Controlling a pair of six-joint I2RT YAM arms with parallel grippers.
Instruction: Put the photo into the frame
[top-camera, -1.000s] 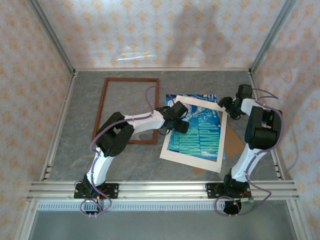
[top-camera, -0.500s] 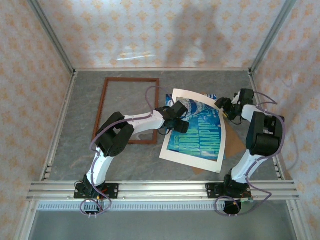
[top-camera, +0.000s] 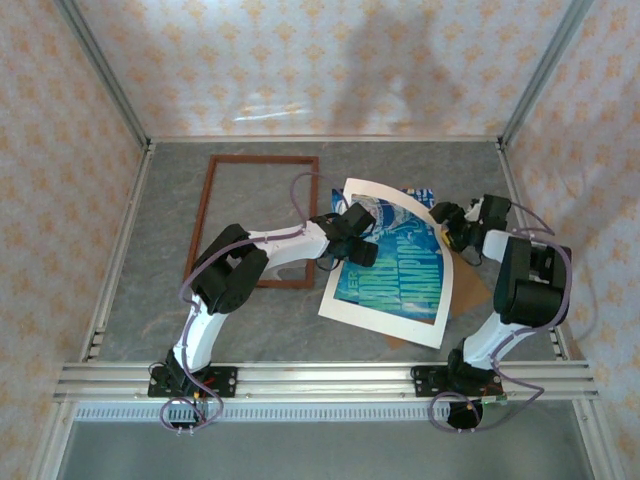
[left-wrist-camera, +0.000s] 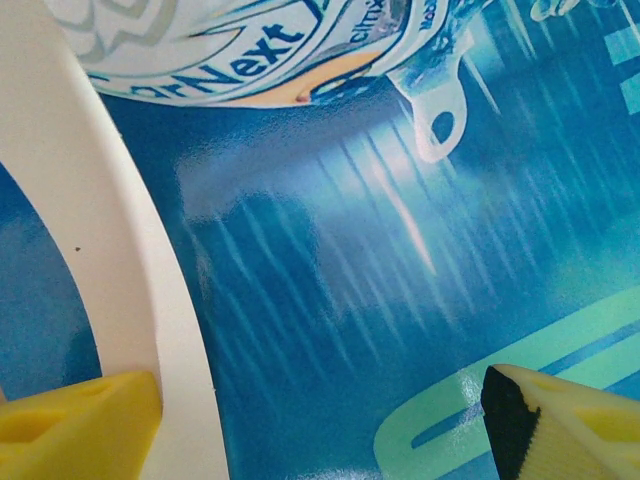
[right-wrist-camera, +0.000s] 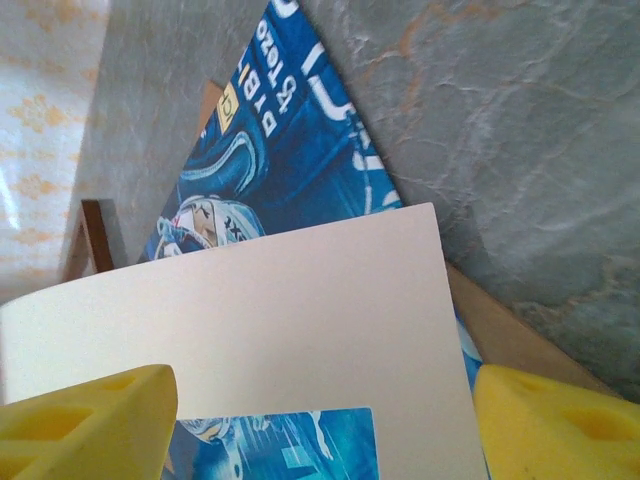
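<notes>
**A:** Top view?
**B:** The thin reddish-brown wooden frame (top-camera: 265, 158) lies empty at upper left of the worktop. The glossy blue-teal photo (top-camera: 400, 270) lies centre-right, under a curling cream mat border (top-camera: 380, 322).
**A:** Left wrist?
**B:** Left fingers (left-wrist-camera: 80, 420) are spread, straddling the mat's edge over the photo.
**A:** Right wrist?
**B:** Right fingers (right-wrist-camera: 90, 420) are spread around the mat's raised corner. It may flop down and shove the photo askew.

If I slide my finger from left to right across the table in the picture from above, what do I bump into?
frame → photo → right gripper
</notes>
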